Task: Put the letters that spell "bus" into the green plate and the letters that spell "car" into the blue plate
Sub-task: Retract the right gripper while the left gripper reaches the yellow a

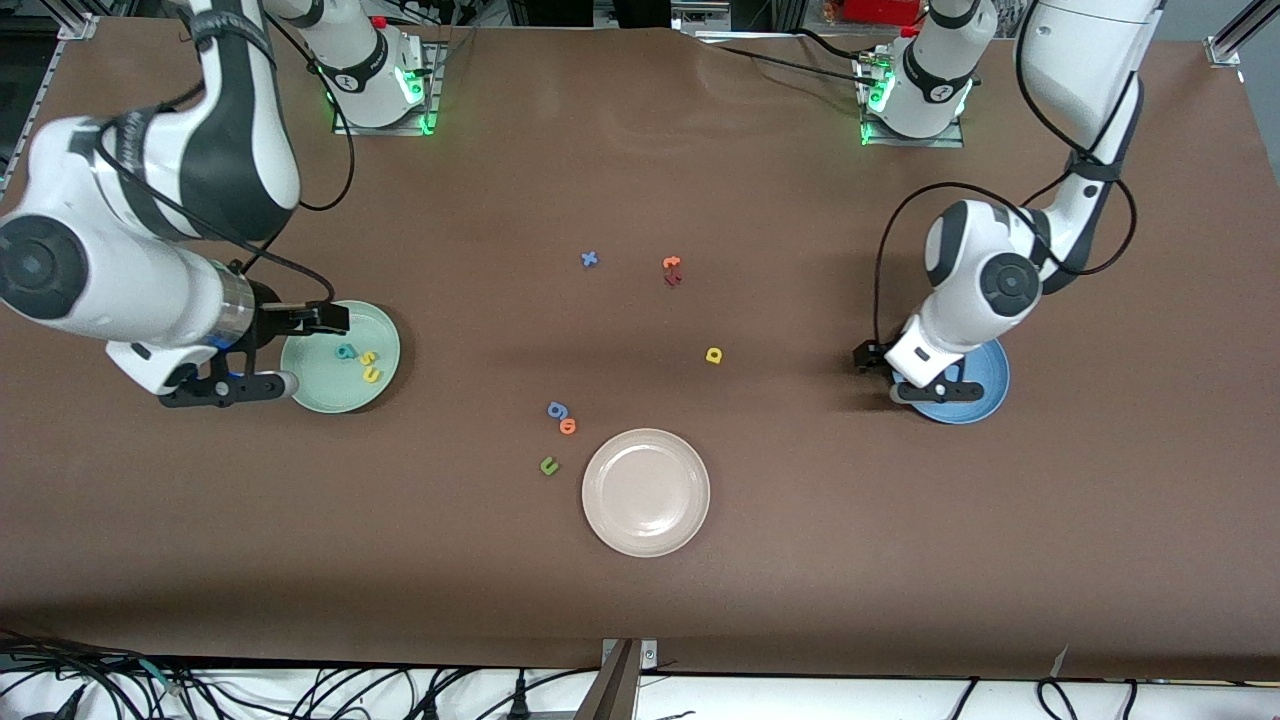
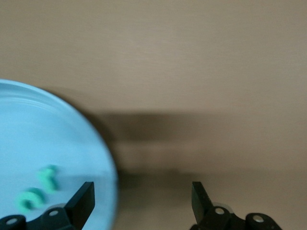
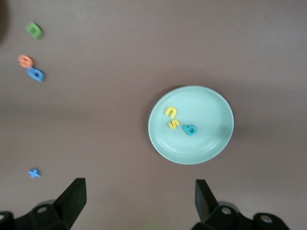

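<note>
The yellow a (image 1: 713,355) lies alone mid-table, probably nearer the left gripper (image 1: 905,372), wide and empty over the blue plate (image 1: 985,400).

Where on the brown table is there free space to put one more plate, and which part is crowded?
Bare brown table lies between the round cream-white plate and the round sky-blue plate. Crowded: beside the cream-white plate, toward the right arm's end, sit a blue foam g, an orange foam o and a dark green foam u.
</note>
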### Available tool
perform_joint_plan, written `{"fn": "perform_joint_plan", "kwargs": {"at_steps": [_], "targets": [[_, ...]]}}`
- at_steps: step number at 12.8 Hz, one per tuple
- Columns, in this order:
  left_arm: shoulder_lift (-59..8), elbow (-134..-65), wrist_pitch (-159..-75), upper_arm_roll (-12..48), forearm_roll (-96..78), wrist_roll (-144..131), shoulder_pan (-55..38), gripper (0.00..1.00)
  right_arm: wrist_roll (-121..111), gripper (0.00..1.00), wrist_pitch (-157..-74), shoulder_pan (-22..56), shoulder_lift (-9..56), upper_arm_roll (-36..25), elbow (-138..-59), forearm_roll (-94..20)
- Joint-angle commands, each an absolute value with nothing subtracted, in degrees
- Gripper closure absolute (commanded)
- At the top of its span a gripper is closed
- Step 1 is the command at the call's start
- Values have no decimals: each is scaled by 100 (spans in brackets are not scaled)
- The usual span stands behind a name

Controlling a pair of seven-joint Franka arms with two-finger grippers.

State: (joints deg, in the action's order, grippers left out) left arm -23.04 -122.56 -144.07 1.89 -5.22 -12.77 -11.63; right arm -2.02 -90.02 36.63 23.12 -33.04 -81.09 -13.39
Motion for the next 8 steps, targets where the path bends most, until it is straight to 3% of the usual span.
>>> {"fn": "perform_joint_plan", "kwargs": {"at_steps": [1,8], "targets": [[-2329,-12042,-14257,281,-694,-1914,-1370,10,-167,0,-9009,3656,1943,-3269,-8147,-1398],[-2794,-11366,-14142,553,-633,-4620,-2336,10,-167,0,-7587,3656,1363,-3305,-8139,-864]]}}
